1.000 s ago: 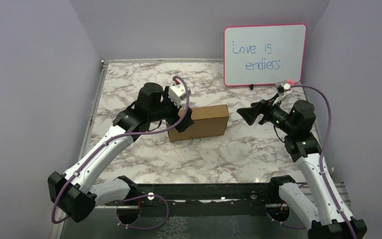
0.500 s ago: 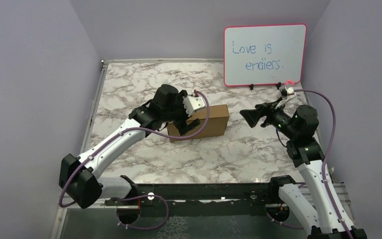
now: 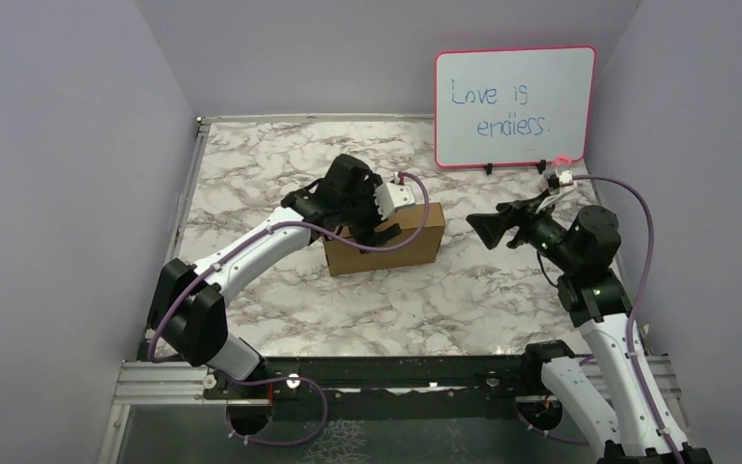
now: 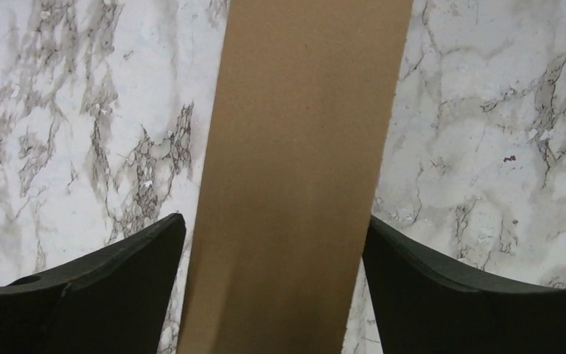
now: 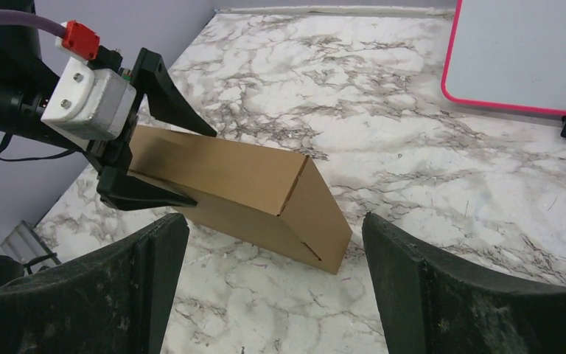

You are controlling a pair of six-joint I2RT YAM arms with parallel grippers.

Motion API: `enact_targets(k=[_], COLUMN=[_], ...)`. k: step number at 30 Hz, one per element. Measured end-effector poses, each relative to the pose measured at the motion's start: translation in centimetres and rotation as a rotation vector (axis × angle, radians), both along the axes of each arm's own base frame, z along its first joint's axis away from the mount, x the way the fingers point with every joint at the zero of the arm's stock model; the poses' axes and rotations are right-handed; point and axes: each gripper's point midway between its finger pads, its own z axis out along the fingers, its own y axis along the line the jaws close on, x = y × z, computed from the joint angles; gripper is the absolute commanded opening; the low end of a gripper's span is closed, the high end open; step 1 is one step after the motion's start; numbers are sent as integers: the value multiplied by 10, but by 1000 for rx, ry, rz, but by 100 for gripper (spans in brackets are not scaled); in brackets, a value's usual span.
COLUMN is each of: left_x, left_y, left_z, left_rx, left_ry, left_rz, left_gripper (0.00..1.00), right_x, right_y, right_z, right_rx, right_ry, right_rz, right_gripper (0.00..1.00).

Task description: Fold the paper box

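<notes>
Two robot arms reach over a white marble desk (image 3: 251, 174). A brown cardboard box (image 3: 413, 235), folded shut into a long narrow block, lies near the middle of the desk with its long sides running left to right.

My left end effector (image 3: 375, 232) sits over the middle of the box. It is spread wide and straddles the box, with one black finger along each long side. In my left wrist view the box fills the gap between the two fingers (image 4: 103, 287). The tips sit just beside its edges, and I cannot tell whether they press on it.

My right end effector (image 3: 476, 226) hovers to the right of the box, apart from it and pointing toward its right end. It is wide open and holds nothing.

A pink-framed whiteboard (image 3: 514, 106) stands at the far right of the desk, with "Love is endless." handwritten on it in blue.
</notes>
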Motion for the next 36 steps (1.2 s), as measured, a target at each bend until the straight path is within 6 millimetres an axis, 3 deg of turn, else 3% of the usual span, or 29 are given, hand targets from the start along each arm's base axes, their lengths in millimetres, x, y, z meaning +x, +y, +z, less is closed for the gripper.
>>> enact_targets(k=[6,15,23,28,33,36], left_x=[-5,-6,10,24,33,36], left_y=[0,2,-9,-13,-4,-7], left_z=[-4,5,20,5,-15,-19], left_rx=[14,78,146,169,216,222], left_ry=[35,-59,-299,-469,-603,-656], left_rz=[-7,9,11,23,50,58], left_gripper=[63,49,49,52,55,62], right_x=[-3,-4,-9,-18,-27,-28], right_y=[-1,-1,-5,-12,-21,-24], right_z=[3,5,10,17,26,28], right_rx=[-3,-4,-4,-2,-1,-2], right_ry=[-15,-23,-42,-78,-116,-131], right_rz=[1,1,-23,-62,-111,-130], right_gripper=[93,93,93,93,93,93])
